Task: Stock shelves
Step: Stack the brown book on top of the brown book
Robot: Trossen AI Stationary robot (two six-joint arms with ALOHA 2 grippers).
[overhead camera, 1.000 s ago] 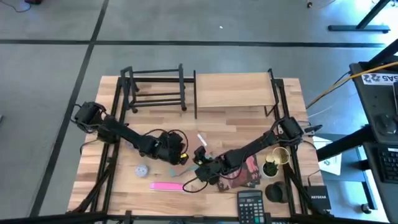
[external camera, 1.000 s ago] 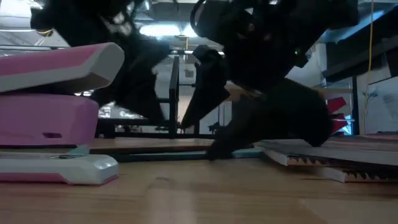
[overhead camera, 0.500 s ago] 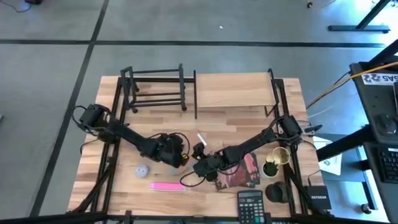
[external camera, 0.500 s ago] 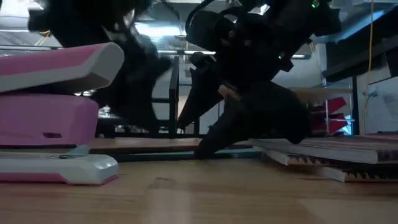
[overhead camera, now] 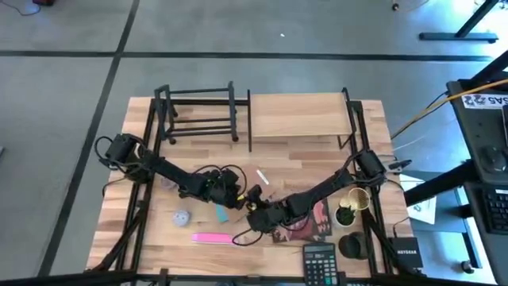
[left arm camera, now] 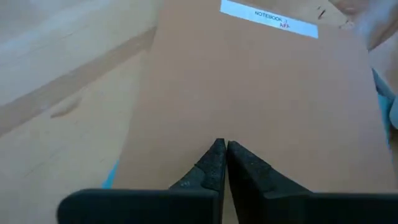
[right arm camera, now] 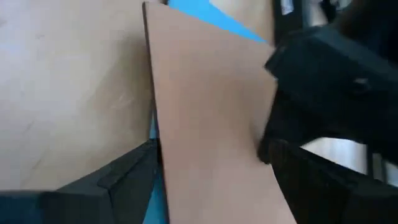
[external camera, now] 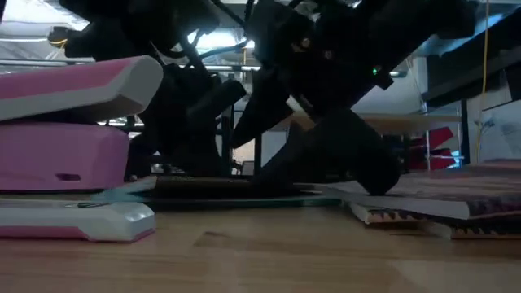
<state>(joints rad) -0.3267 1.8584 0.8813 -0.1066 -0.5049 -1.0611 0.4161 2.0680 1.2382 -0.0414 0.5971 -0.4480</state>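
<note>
A brown notebook (left arm camera: 261, 81) with a white label lies flat on a blue one (right arm camera: 205, 15) in the middle of the table's near half. My left gripper (left arm camera: 222, 148) is shut with its tips on the brown cover, and shows in the high view (overhead camera: 230, 195). My right gripper (right arm camera: 211, 168) comes from the table's right, open, over the same notebook (right arm camera: 205, 93); in the high view it (overhead camera: 255, 213) sits just beside the left one. The wood shelf (overhead camera: 298, 115) and the black rack (overhead camera: 198, 115) stand at the far edge. My left gripper rests its shut fingertips (left arm camera: 214, 155) on the brown cover (left arm camera: 217, 127), slanting down from the table's left. The notebook lies flat under them on the blue one. My right gripper has one finger (right arm camera: 127, 174) at the notebook's long edge (right arm camera: 154, 134) and the other over the cover; I cannot tell whether they touch it.
A pink stapler (overhead camera: 210, 237) lies near the front edge, close to the low camera (external camera: 73, 138). A small round thing (overhead camera: 181, 216), a red book (overhead camera: 316, 218), a calculator (overhead camera: 321, 258) and cups (overhead camera: 353, 206) lie around the grippers.
My left gripper has gone toward the table's right and a little nearer, onto the brown notebook beside the right gripper. In the low view the notebooks still reach to the left, behind the stapler.
</note>
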